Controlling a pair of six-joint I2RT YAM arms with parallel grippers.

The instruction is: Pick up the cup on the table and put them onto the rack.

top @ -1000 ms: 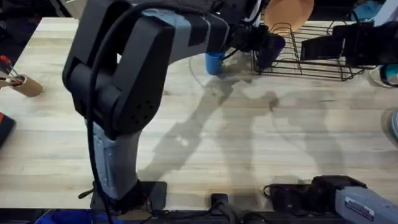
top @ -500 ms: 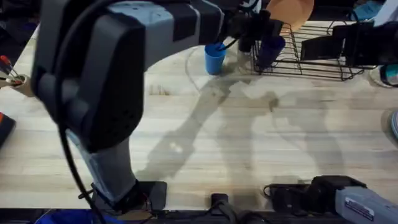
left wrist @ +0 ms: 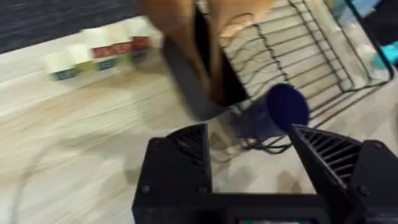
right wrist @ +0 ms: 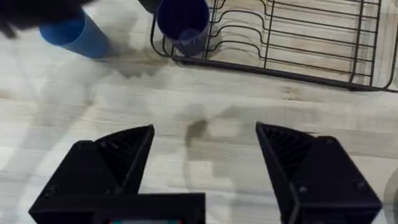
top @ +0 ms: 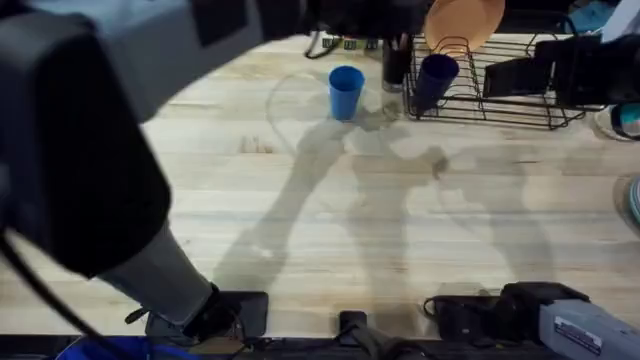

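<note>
The dark navy cup [top: 436,78] [right wrist: 183,22] rests at the left end of the black wire rack [top: 515,100] [right wrist: 298,46], leaning a little. The bright blue cup [top: 346,92] [right wrist: 74,36] stands upright on the table just left of the rack. My left gripper [top: 392,55] [left wrist: 249,134] hovers open behind and between the two cups. In the left wrist view the navy cup [left wrist: 277,112] lies beyond its fingertips, untouched. My right gripper [right wrist: 205,155] is open and holds nothing, high above the table by the rack's right end.
An orange plate [top: 465,20] [left wrist: 186,37] stands in the rack behind the navy cup. A row of small coloured blocks [left wrist: 99,53] lines the table's far edge. My right gripper hovers by the rack's right end. The left arm [top: 90,150] looms large near the camera.
The left gripper has let go of the navy cup at the rack's left end and drawn back. The left arm has risen toward the camera, uncovering the bright blue cup.
</note>
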